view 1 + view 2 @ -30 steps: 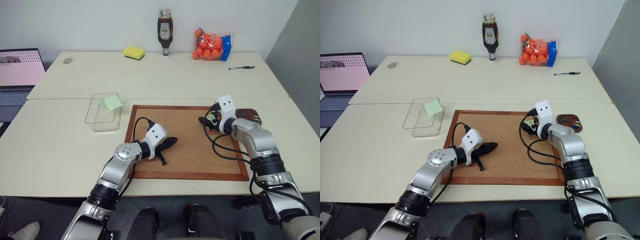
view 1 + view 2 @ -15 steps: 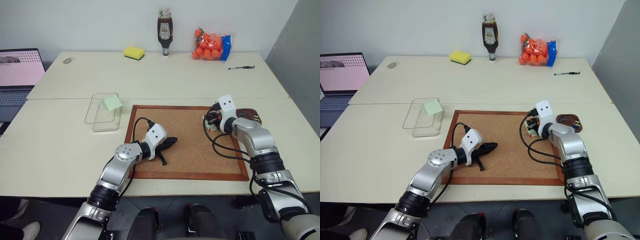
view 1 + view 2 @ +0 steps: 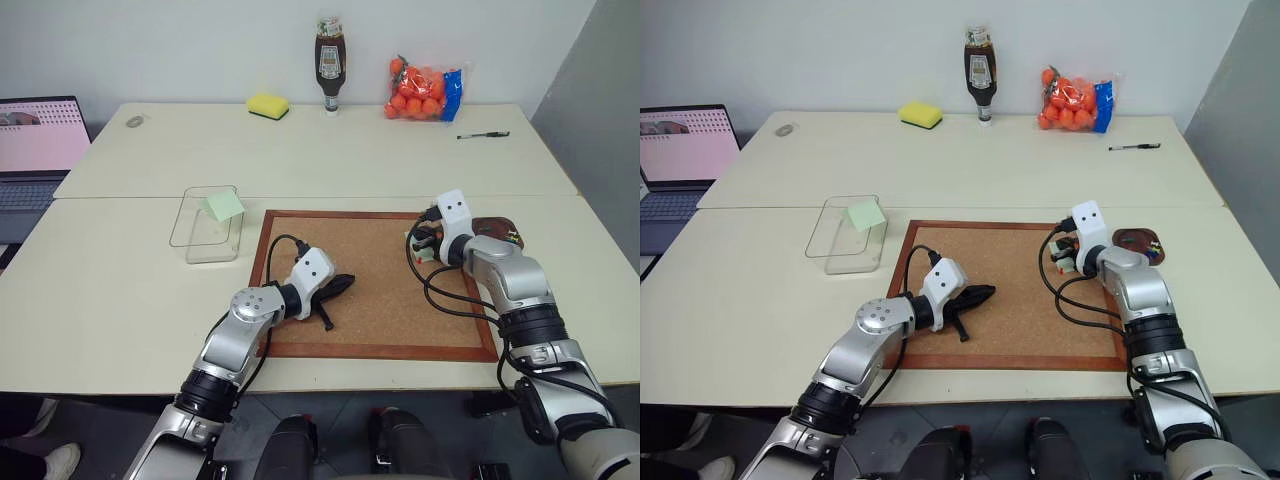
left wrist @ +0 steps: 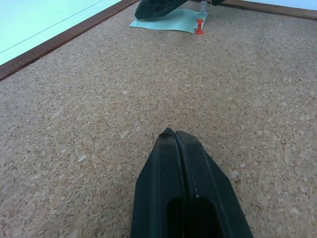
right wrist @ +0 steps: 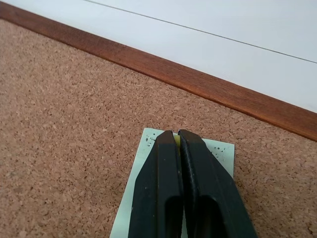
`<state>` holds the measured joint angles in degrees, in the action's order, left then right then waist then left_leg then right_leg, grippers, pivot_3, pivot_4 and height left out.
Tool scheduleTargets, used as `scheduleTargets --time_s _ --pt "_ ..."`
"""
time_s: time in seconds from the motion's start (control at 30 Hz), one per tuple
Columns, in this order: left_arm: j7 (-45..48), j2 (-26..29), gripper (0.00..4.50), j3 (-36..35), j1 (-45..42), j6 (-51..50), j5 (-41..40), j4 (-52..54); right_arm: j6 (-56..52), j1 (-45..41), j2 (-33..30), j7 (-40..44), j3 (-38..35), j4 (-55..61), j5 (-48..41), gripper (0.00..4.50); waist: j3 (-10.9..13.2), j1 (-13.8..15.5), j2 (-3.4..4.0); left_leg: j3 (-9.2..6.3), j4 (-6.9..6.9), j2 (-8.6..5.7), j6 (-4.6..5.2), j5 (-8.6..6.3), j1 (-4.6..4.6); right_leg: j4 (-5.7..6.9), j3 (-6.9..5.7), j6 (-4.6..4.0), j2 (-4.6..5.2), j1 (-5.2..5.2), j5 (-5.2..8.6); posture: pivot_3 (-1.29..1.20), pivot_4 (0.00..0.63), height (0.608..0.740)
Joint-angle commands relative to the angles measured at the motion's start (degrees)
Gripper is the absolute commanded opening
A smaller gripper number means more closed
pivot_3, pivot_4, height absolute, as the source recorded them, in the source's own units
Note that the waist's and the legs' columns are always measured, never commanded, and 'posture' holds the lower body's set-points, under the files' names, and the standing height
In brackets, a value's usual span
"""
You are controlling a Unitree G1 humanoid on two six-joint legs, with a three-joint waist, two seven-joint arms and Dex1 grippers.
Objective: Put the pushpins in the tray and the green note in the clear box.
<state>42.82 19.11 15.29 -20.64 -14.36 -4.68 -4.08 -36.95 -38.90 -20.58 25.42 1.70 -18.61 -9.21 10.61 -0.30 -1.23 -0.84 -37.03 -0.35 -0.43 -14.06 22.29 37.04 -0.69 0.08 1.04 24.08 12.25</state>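
Note:
On the far right part of the corkboard (image 3: 375, 305) lies the pale green note (image 5: 219, 151), with a red pushpin (image 4: 199, 27) stuck in its edge. My right gripper (image 5: 174, 135) rests on the note, shut, with a speck of a yellow pushpin (image 5: 176, 141) between its fingertips. The dark-brown tray (image 3: 497, 230) sits just right of the board, partly behind my right wrist. The clear box (image 3: 205, 240) stands left of the board. My left gripper (image 4: 174, 136) is shut on nothing, low over the board's left half.
A yellower green note (image 3: 222, 205) leans at the clear box's far end. A laptop (image 3: 35, 140) is at the far left. A yellow sponge (image 3: 268, 105), a sauce bottle (image 3: 329, 65), a bag of oranges (image 3: 425, 88) and a pen (image 3: 483, 135) line the back.
My right gripper has gone from open to shut over the green note. Neither arm has shifted.

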Motion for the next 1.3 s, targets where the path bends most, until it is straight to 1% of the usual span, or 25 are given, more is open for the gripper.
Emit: scheduleTargets --time_s 0.03,0.27,0.5,0.63,0.77,0.87,1.07,1.27,1.3 --pt "0.3 0.65 0.0 2.0 1.94 -1.43 1.67 -0.64 1.5 -0.87 0.48 -1.24 -3.21 5.93 -1.44 0.05 0.0 0.01 0.0 0.0 0.0 0.0 0.0 0.0 0.0 0.0 0.0 0.0 0.0 0.01 0.0 0.0 0.15 0.74" --pt "0.4 0.69 0.0 1.99 2.22 -1.61 1.89 -0.36 1.26 -0.26 0.64 -1.68 -3.7 7.31 -1.6 0.05 -0.01 0.0 0.01 -0.01 0.0 0.01 0.0 0.0 -0.02 0.0 -0.01 0.0 0.0 -0.01 0.0 0.0 0.15 0.74" --pt "0.5 0.83 0.0 2.08 2.69 -1.69 1.95 0.05 -0.08 1.04 0.46 -2.17 -4.84 11.21 -2.42 0.05 -0.02 0.01 0.01 -0.01 0.02 0.02 0.0 0.0 -0.02 -0.02 -0.01 0.0 0.0 -0.01 0.0 0.0 0.15 0.74" --pt "0.44 0.94 0.0 1.97 2.81 -1.55 1.94 0.15 -2.66 3.44 -1.37 -3.05 -8.09 16.76 -3.53 0.05 -0.02 0.02 0.02 -0.02 0.03 0.01 0.0 0.0 0.01 -0.05 -0.01 0.0 0.0 -0.01 0.0 0.0 0.15 0.74" --pt "0.47 0.95 0.0 1.98 2.84 -1.13 1.94 0.09 -4.91 8.06 -4.09 -4.78 -12.36 22.63 -4.1 0.05 -0.02 0.1 0.02 -0.01 0.02 0.0 0.0 0.0 0.03 -0.06 0.0 0.0 0.02 -0.01 0.01 0.0 0.15 0.74" --pt "0.61 0.86 0.0 2.11 2.78 -0.8 1.96 -0.13 -5.35 11.13 -5.96 -5.92 -14.51 24.74 -3.54 0.05 -0.04 0.11 0.05 -0.02 0.02 0.01 0.01 -0.01 0.0 -0.06 -0.01 0.0 0.02 -0.01 0.01 0.0 0.15 0.74" --pt "0.86 0.6 0.0 2.43 2.26 -0.49 1.93 -0.8 -4.61 12.51 -8.3 -7.33 -15.33 21.27 -2.3 0.05 -0.06 -0.06 0.08 0.05 0.02 0.01 0.01 -0.01 -0.1 -0.02 0.03 0.0 0.0 -0.03 0.01 0.0 0.15 0.74" --pt "0.78 0.09 0.0 2.74 1.64 0.05 2.18 -1.66 0.38 9.39 -9.49 -6.86 -13.38 10.16 -0.08 0.05 -0.07 0.02 0.08 0.07 0.01 -0.04 0.01 -0.01 -0.09 -0.06 0.04 0.01 -0.05 -0.07 0.01 0.0 0.15 0.74" --pt "0.73 0.07 0.0 2.76 1.71 0.1 2.19 -1.62 0.87 8.96 -9.6 -6.64 -13.23 9.03 0.12 0.25 -0.07 0.01 0.08 0.09 0.01 -0.07 0.01 0.0 -0.09 -0.06 0.04 0.01 -0.06 -0.07 0.01 0.0 0.15 0.74"
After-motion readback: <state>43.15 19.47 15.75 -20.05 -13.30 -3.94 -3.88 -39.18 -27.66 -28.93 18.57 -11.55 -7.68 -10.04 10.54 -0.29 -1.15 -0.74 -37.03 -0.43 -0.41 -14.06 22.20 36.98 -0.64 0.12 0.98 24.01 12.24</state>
